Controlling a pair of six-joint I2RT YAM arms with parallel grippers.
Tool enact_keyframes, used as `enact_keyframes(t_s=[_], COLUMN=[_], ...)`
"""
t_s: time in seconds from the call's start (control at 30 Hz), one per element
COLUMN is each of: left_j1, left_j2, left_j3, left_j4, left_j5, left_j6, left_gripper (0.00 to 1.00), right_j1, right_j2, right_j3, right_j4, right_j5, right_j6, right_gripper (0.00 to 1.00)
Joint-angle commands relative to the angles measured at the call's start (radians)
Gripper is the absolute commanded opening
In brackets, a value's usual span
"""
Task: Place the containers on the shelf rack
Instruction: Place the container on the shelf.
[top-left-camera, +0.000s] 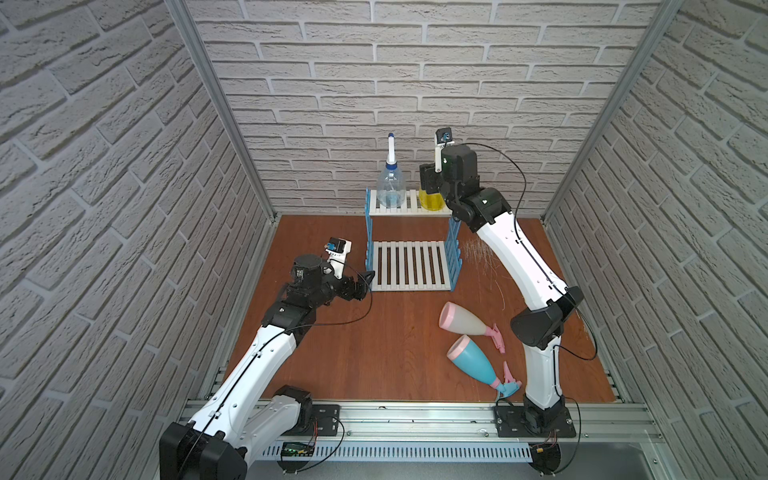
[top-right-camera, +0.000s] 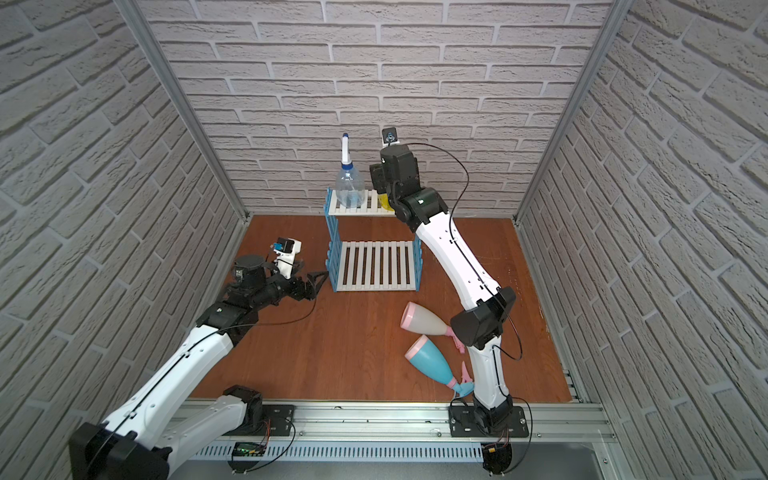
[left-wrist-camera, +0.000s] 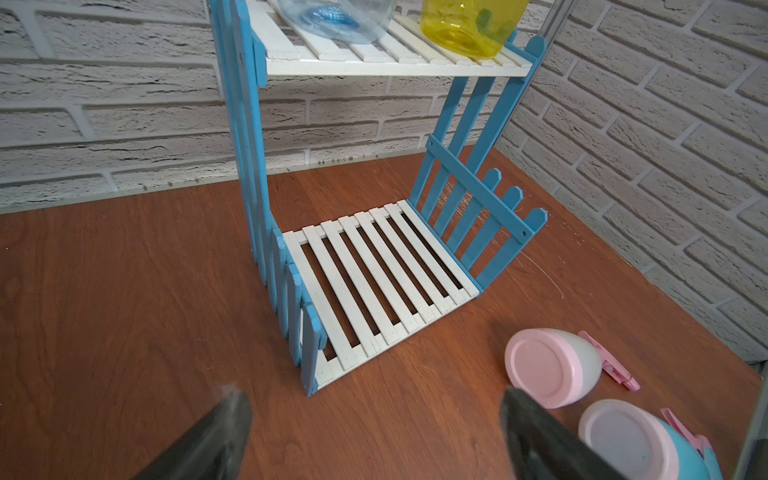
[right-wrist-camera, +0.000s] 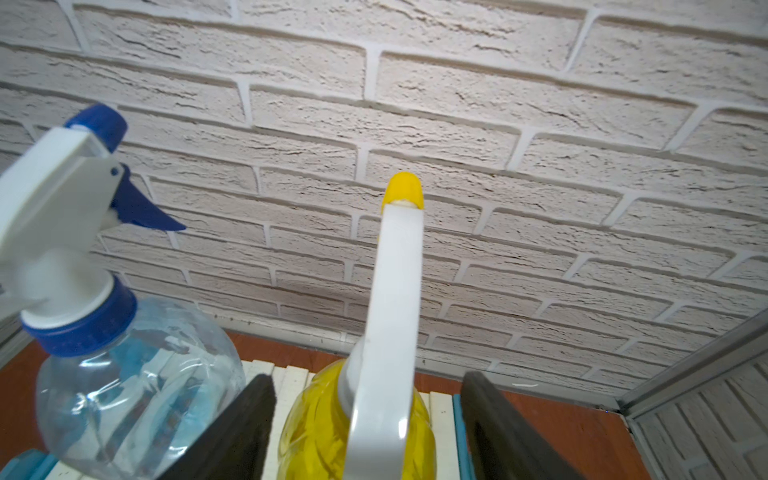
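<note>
Right gripper (right-wrist-camera: 368, 384): we saw its jaws standing apart on either side of the yellow spray bottle (right-wrist-camera: 316, 424), a gap on each side, gripping nothing.
Left gripper (left-wrist-camera: 372, 399): we found it wide open and empty, facing the shelf rack (top-left-camera: 409, 266).
Top shelf: the clear spray bottle (top-left-camera: 390, 183) and the yellow one stood upright side by side, at the centre of both top views.
Table (top-left-camera: 353, 353): the cream-white bottle (top-left-camera: 461, 322) and the light blue bottle (top-left-camera: 473, 361) lay on their sides, near each other, lower right of centre.
</note>
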Motion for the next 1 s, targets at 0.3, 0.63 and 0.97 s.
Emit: enact_keyframes(t_s=[0.3,0.63,0.97], left_j1=[-0.008,-0.023,-0.251], left_j2=[-0.016,-0.032,0.057], left_j3=[0.016,0.009,0.051], left_j4=[0.021,0.031,-0.007], left_j5=[0.018,0.058,-0.079], left_j6=[0.031,0.040,0.035], left_gripper=[0.98,0.98,0.98], right_j1=[-0.003,-0.003,-0.073], right_j2=[-0.102,-0.453,-0.787], right_j3=[0.004,-0.380,-0.814], right_j4=[-0.012,0.119,-0.102], right_j5=[-0.071,-0.195,-0.235], right_j6=[0.050,0.079,0.238], right_gripper=[0.99,0.99,0.99])
